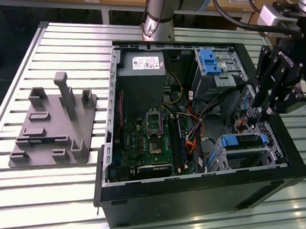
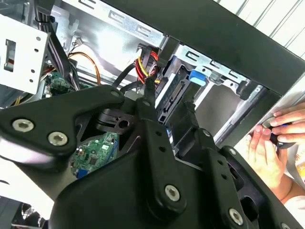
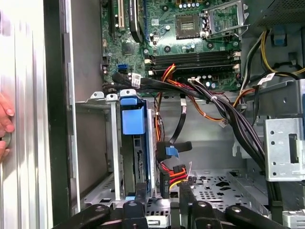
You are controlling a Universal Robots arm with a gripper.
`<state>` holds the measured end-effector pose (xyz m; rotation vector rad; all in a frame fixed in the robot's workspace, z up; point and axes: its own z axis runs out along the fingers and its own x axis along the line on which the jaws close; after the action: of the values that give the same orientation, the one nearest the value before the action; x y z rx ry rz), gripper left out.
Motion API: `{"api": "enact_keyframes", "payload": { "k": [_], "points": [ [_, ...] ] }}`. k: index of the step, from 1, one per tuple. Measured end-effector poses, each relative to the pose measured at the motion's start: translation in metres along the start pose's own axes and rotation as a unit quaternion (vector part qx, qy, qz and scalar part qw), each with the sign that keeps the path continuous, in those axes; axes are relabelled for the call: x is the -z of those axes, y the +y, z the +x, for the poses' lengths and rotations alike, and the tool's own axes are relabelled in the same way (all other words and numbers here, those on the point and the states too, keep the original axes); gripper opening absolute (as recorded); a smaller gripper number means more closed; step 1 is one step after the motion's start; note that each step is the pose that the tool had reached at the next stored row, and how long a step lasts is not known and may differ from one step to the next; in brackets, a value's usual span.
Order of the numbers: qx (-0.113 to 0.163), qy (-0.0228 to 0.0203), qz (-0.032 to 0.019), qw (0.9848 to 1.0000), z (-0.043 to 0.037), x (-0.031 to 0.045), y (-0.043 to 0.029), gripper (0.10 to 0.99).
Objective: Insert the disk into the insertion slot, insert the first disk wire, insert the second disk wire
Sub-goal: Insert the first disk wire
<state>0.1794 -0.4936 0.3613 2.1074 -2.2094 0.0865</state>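
Observation:
The disk (image 1: 241, 141), silver-grey in a bright blue carrier, sits inside the insertion slot (image 1: 274, 151), a grey perforated cage at the case's near corner on the exterior view's right. In the first wrist view the disk (image 3: 133, 119) stands edge-on in the cage (image 3: 95, 143). Beside it hang a black wire with a blue plug (image 3: 171, 151) and a red, yellow and black power plug (image 3: 174, 171). My gripper (image 1: 256, 117) hovers just above the cage, open. In the first wrist view the gripper (image 3: 162, 195) straddles the gap next to the disk, close to the power plug. The second wrist view shows the gripper (image 2: 169, 98) near the blue carrier (image 2: 198, 76).
The open black case holds a power supply (image 1: 142, 68), a green motherboard (image 1: 151, 140) and a taller bay with a blue latch (image 1: 212, 61). Cable bundles (image 3: 228, 109) cross above the cage. A grey fixture (image 1: 55, 125) lies on the slatted table. A person's hand (image 2: 276, 138) rests outside the case wall.

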Motion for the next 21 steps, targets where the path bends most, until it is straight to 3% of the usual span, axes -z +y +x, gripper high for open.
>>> {"api": "enact_keyframes", "payload": {
  "k": [8, 9, 13, 17, 21],
  "points": [
    [0.000, -0.0001, 0.0001, 1.0000, -0.0006, -0.0061, 0.0000, 0.408],
    [0.000, -0.0003, 0.0003, 1.0000, -0.0006, -0.0064, 0.0004, 0.322],
    [0.000, 0.0035, 0.0017, 1.0000, -0.0019, -0.0083, 0.0013, 0.322],
    [-0.001, 0.0117, 0.0037, 0.9999, -0.0097, -0.0113, 0.0017, 0.322],
    [-0.001, 0.0181, 0.0042, 0.9998, -0.0109, -0.0164, 0.0017, 0.322]
  ]
}}
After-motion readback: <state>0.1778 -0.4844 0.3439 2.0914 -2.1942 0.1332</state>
